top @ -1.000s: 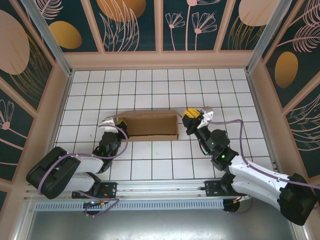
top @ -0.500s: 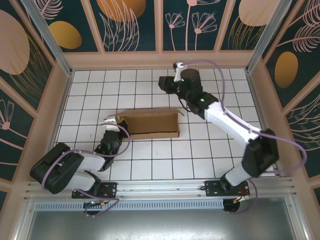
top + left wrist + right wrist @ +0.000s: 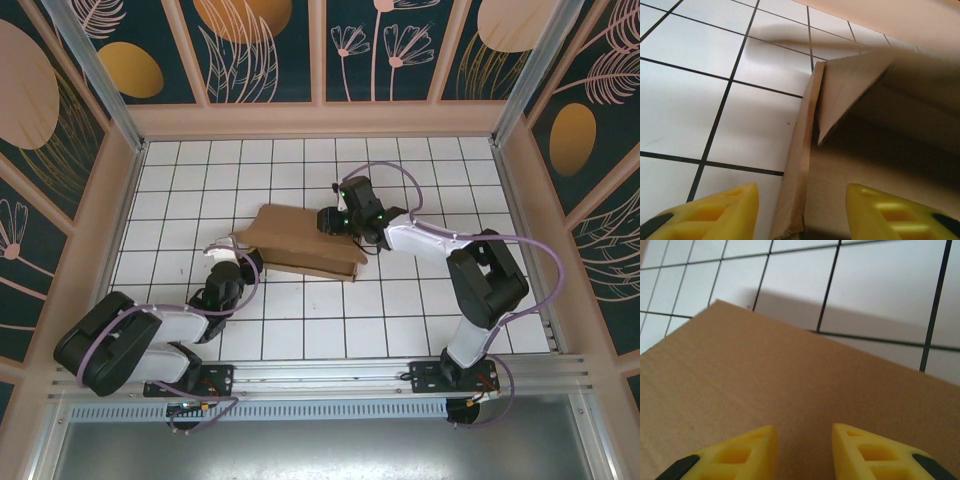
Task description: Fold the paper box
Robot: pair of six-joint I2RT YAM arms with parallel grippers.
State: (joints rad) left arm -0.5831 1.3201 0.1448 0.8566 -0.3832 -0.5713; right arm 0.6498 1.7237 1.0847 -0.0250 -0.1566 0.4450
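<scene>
Right gripper now low over the one paper box.

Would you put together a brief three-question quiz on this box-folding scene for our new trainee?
1. True or false: the paper box is a flat sheet with no walls raised.
2. Which arm's gripper is over the box's large flap?
3. Fill in: the left gripper has its jaws ___, one finger on each side of the box's end wall.
Key: 1 false; 2 the right gripper; 3 open.
</scene>
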